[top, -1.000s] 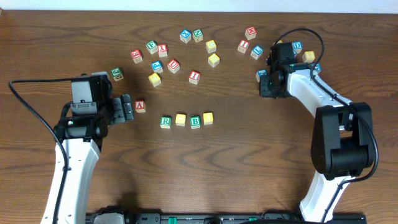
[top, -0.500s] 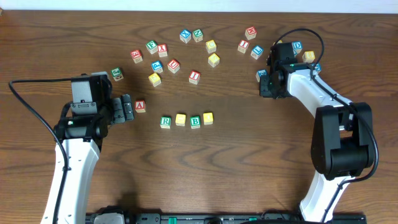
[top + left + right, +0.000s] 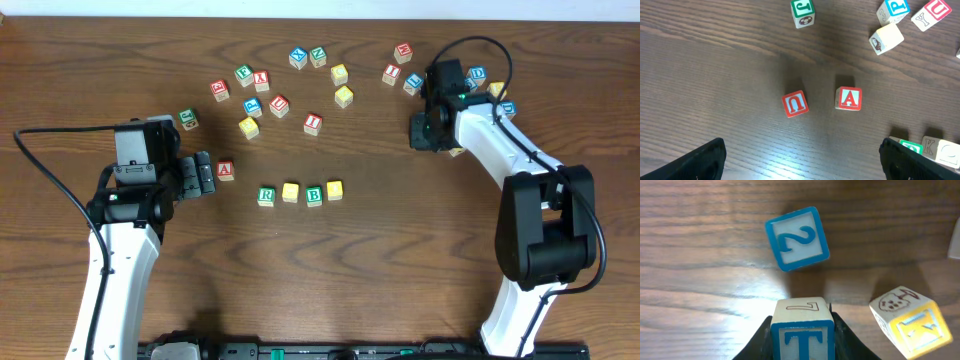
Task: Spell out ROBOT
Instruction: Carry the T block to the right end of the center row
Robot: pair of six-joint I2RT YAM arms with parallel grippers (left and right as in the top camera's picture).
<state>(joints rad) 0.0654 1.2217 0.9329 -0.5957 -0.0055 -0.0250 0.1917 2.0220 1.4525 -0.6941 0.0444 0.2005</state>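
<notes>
- Since a second ago, the right gripper (image 3: 421,130) is being moved a little toward the far edge of the table (image 3: 400,260), and its fingers are being squeezed closer together.
- The blue T cube (image 3: 802,339) is being clamped between the right gripper's two fingers, to the right of the middle of the table.
- A blue 2 cube (image 3: 797,239) is being shown just past the blue T cube, not touching it.
- The green R cube (image 3: 266,196), the first yellow cube (image 3: 290,192), the green B cube (image 3: 314,195) and the second yellow cube (image 3: 334,190) are being kept in a row near the middle of the table, well apart from the blue T cube.
- The left gripper (image 3: 207,173) is being held with its fingers wide apart and nothing between them, just beside the red A cube (image 3: 225,170), toward the left edge.
</notes>
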